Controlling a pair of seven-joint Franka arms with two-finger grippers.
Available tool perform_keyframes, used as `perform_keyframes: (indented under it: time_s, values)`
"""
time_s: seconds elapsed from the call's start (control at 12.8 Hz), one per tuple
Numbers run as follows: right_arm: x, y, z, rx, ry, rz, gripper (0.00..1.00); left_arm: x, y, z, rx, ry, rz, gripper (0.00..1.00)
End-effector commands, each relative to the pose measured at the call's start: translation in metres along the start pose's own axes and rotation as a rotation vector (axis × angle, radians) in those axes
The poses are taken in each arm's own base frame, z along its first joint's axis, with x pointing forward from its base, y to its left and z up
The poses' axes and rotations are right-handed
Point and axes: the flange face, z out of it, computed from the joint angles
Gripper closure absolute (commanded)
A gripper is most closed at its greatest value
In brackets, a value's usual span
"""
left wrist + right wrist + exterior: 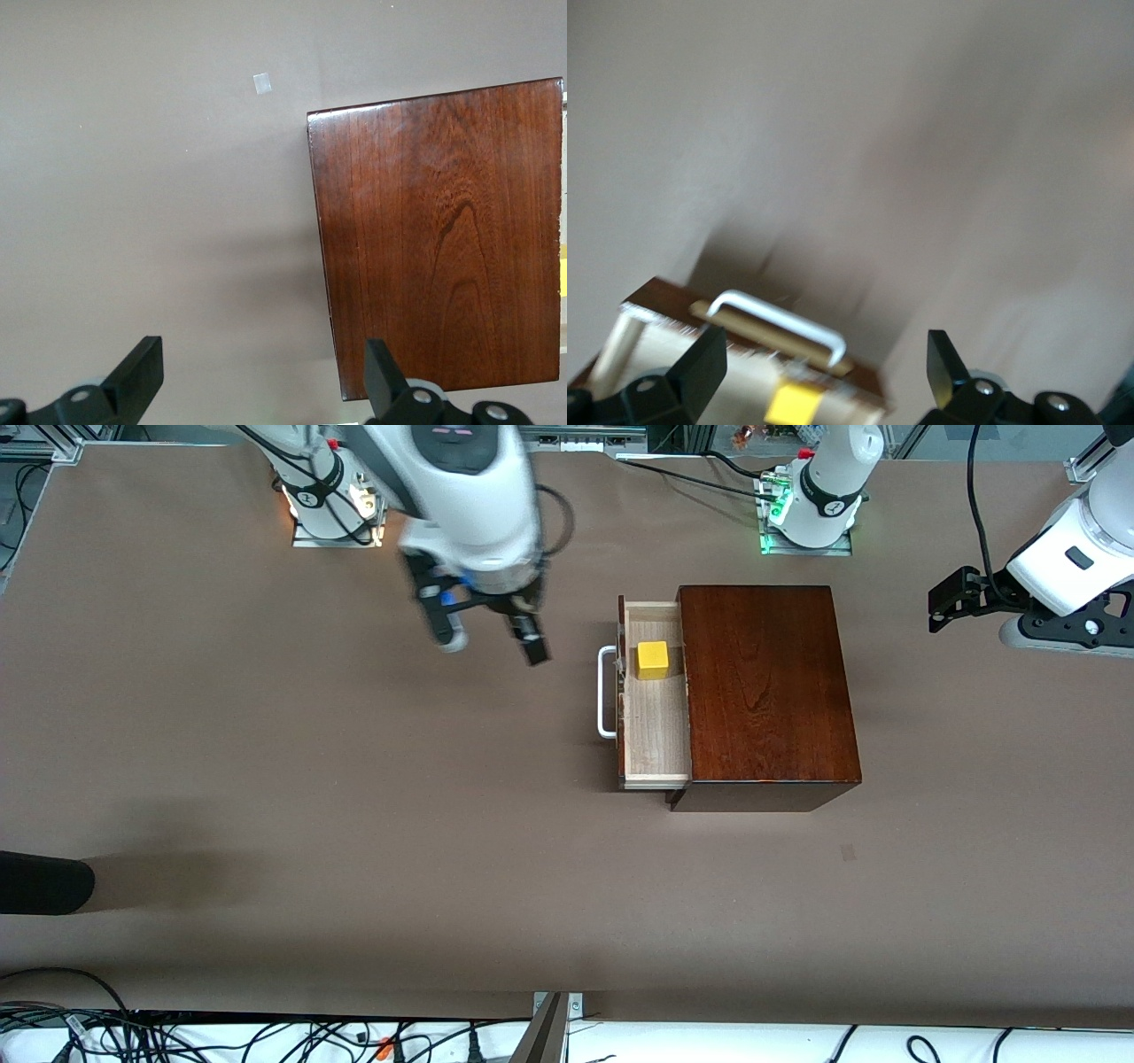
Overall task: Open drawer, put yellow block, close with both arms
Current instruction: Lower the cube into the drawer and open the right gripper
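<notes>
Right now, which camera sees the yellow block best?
The front view: the yellow block sits whole and sharp in the open drawer. The right wrist view shows it blurred at the picture's edge; the left wrist view doesn't clearly show it.

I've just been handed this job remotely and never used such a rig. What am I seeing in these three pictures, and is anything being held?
Two white robot arms work at a brown table, each ending in a two-fingered pincer. The wide picture looks down from a high camera facing them; the other two come from cameras on each wrist.

On the table stands a reddish-brown wooden box with its drawer pulled out by a white handle. The yellow block lies inside the drawer.

Nothing is held. The right pincer hangs open over bare table beside the drawer. The left pincer waits open near its end of the table.
</notes>
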Motion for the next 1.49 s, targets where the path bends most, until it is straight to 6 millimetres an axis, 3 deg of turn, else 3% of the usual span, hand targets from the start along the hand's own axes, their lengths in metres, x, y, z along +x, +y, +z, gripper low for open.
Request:
perform_keyframes:
  time_s: [0.0,0.08,0.23,0.47,0.63,0.78,1.02,1.25,1.41]
  values:
    - [0.073,0.038,-0.021,-0.067,0.010,-0.300,0.00,0.003,0.013,-0.006,-0.015,0.009,0.025,0.00]
    - [0.103,0.056,-0.027,-0.076,0.022,-0.395,0.00,0.003,0.015,-0.004,-0.017,0.000,0.029,0.00]
    - [0.161,0.089,-0.034,-0.081,0.020,-0.565,0.00,0.007,0.042,0.007,-0.015,-0.039,0.085,0.00]
    - [0.263,0.133,-0.045,-0.054,0.000,-0.784,0.00,0.018,0.123,0.043,-0.009,-0.112,0.249,0.00]
    - [0.322,0.158,-0.049,-0.032,-0.003,-0.914,0.00,0.023,0.179,0.061,-0.028,-0.141,0.509,0.00]
    - [0.367,0.182,-0.049,-0.012,0.003,-0.986,0.00,0.032,0.216,0.073,-0.139,-0.147,0.781,0.00]
    - [0.385,0.202,-0.031,0.008,0.031,-1.010,0.00,0.051,0.266,0.088,-0.348,-0.052,0.997,0.00]
    - [0.386,0.202,-0.027,-0.015,0.042,-0.995,0.00,0.040,0.356,0.102,-0.396,0.074,1.220,0.00]
    - [0.387,0.203,-0.026,-0.015,0.041,-0.992,0.00,0.030,0.414,0.121,-0.243,0.174,1.440,0.00]
